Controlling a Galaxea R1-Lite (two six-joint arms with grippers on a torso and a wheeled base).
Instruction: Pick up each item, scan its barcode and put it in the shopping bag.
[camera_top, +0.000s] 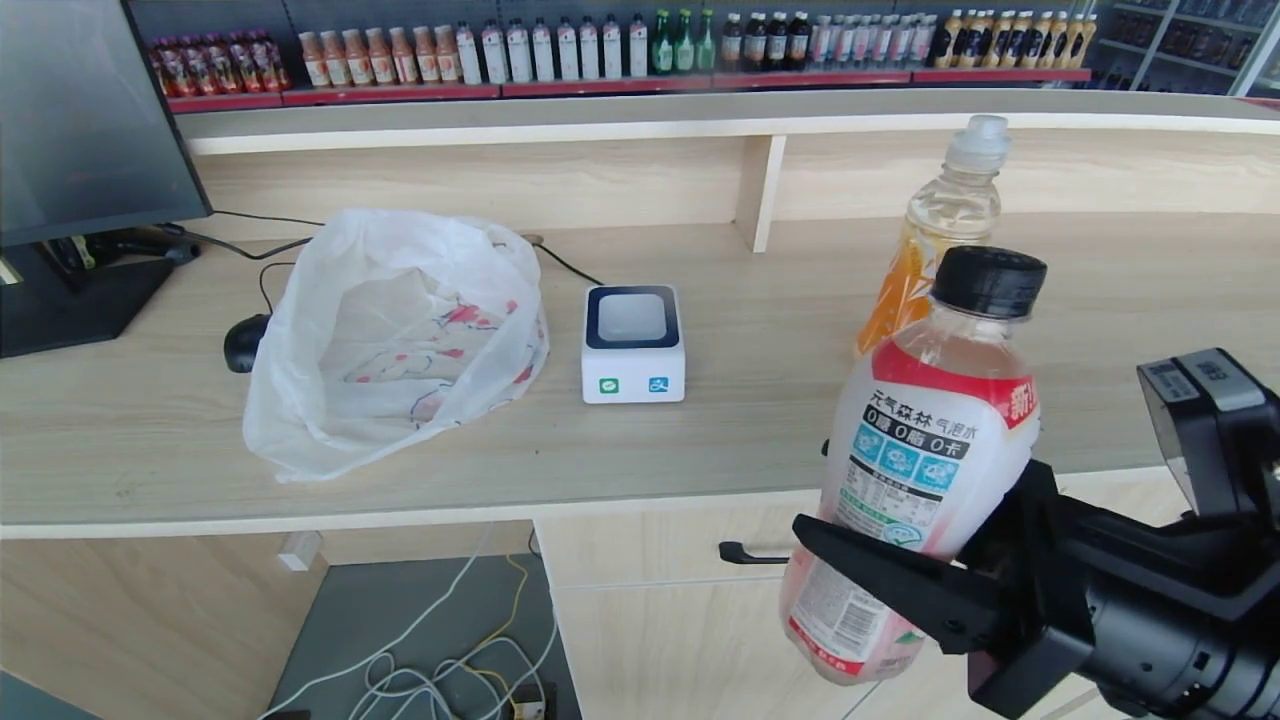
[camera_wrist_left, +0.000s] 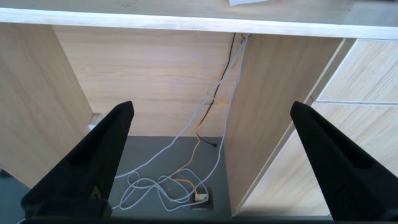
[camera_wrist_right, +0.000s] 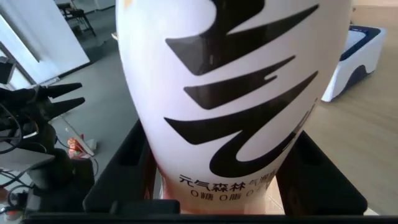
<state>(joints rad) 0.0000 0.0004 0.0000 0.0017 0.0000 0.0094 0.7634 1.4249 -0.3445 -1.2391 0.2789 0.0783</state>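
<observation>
My right gripper (camera_top: 895, 560) is shut on a bottle (camera_top: 935, 430) with a pink and white label and a black cap, held tilted in front of the counter's front edge at the lower right. In the right wrist view the bottle (camera_wrist_right: 230, 93) sits between the black fingers (camera_wrist_right: 121, 171). The white scanner (camera_top: 633, 343) with a dark top stands mid-counter, and the open white shopping bag (camera_top: 395, 340) lies to its left. An orange drink bottle (camera_top: 935, 240) stands on the counter behind the held one. My left gripper (camera_wrist_left: 211, 109) is open in front of the counter, holding nothing.
A monitor (camera_top: 90, 110) and a black mouse (camera_top: 245, 342) sit at the counter's left. Loose cables (camera_wrist_left: 180, 180) lie on the floor under the counter. A drawer handle (camera_top: 750, 553) is below the edge. A raised shelf (camera_top: 700, 125) runs behind.
</observation>
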